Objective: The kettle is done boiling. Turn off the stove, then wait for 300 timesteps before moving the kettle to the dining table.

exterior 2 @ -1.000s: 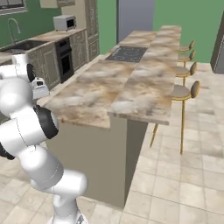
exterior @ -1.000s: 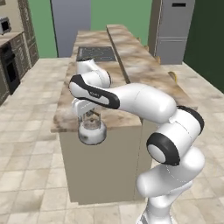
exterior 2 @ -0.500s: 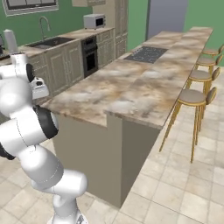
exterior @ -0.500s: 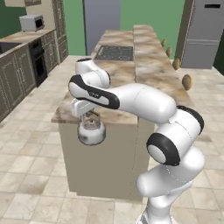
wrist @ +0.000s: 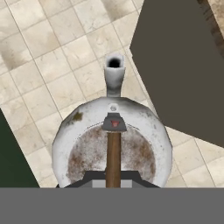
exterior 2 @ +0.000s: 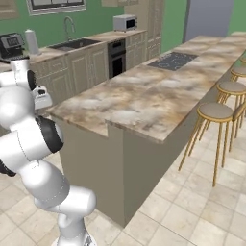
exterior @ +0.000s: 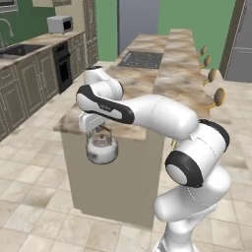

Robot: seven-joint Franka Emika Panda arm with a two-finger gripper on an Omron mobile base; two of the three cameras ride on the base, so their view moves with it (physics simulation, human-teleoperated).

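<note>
The gripper (exterior: pixel 101 132) is clamped on the handle of the kettle (exterior: pixel 102 149), which hangs in the air off the near left corner of the island (exterior: pixel 142 98), above the tiled floor (exterior: pixel 29 197). The stove (exterior: pixel 141 59) lies at the island's far end, the dining table (exterior: pixel 179 69) along its right with stools (exterior 2: pixel 215 111) beside.

**A home kitchen with a marble island**

Beyond the gripper (exterior: pixel 101 132) stretches a marble island top (exterior 2: pixel 144 96) with a flat stove (exterior: pixel 141 59) set in it. Round wooden stools (exterior 2: pixel 215 111) line the island's far side from the gripper. Off to the gripper's left runs a counter with a sink (exterior 2: pixel 72 44), a wall oven (exterior: pixel 63 66) and a microwave (exterior 2: pixel 125 22). Green walls and a tiled floor (exterior: pixel 29 182) surround it.
</note>
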